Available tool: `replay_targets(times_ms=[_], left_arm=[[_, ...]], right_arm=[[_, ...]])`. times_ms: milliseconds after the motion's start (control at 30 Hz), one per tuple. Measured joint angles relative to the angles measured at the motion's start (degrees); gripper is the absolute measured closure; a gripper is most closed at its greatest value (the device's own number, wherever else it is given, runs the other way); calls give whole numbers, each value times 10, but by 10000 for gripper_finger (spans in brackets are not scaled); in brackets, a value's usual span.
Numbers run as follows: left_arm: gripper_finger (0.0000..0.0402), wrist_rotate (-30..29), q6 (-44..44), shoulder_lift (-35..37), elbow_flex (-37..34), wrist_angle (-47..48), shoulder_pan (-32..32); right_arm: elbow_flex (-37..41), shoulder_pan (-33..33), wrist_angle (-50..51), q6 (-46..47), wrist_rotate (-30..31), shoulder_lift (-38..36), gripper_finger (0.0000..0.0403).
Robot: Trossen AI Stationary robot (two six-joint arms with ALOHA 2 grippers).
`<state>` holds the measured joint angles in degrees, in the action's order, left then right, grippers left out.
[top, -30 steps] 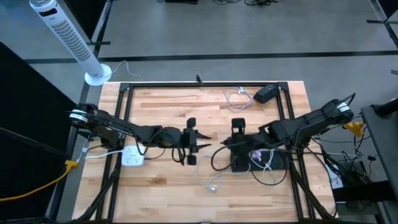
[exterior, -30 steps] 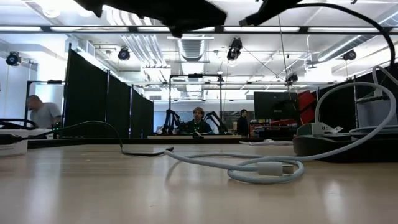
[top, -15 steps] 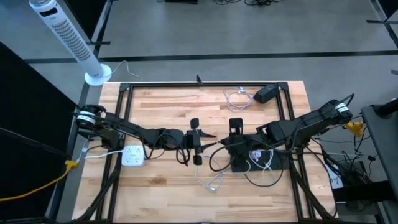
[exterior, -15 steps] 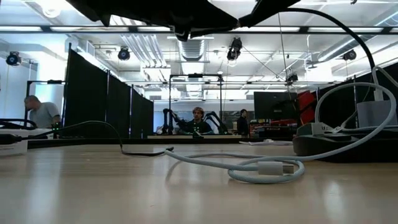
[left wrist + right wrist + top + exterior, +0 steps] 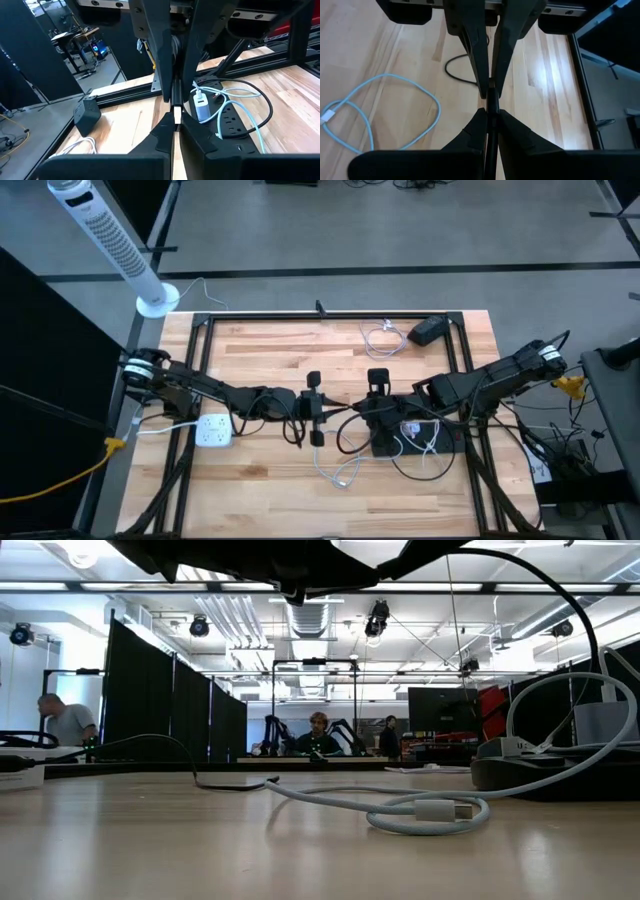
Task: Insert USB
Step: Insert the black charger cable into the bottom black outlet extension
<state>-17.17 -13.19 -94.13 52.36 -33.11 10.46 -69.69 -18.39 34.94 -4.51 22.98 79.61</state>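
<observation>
Since the earlier frame, the left end effector has advanced toward centre and closed on a dark cable's silver-tipped USB plug, above the counter; the right end effector, closed, grips the same dark cable.

Bare wood table across the near edge; white cable and power strip crowd centre-right.

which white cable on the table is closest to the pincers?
The looped white cable at the table's near-centre edge, just below both pincers; the other white cable lies coiled by the far edge near the black adapter.
</observation>
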Motion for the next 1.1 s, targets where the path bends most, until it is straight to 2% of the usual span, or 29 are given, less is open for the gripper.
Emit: replay_targets(times_ms=[300, 533, 667, 800, 1100], left_arm=[[396, -1, -13, 0, 0, 1, 0], [397, -11, -21, 0, 0, -7, 2], [397, -36, -37, 0, 0, -12, 10], [397, -45, -58, 0, 0, -31, 20], [398, -88, -113, 0, 0, -77, 51]], right_arm=[[1, 0, -10, -34, -4, 0, 383], [1, -1, -31, -40, -13, -1, 290], [1, -1, -32, -43, -12, -1, 268], [2, -1, -42, -57, -8, -10, 283], [16, -1, -68, -87, -9, -34, 345]])
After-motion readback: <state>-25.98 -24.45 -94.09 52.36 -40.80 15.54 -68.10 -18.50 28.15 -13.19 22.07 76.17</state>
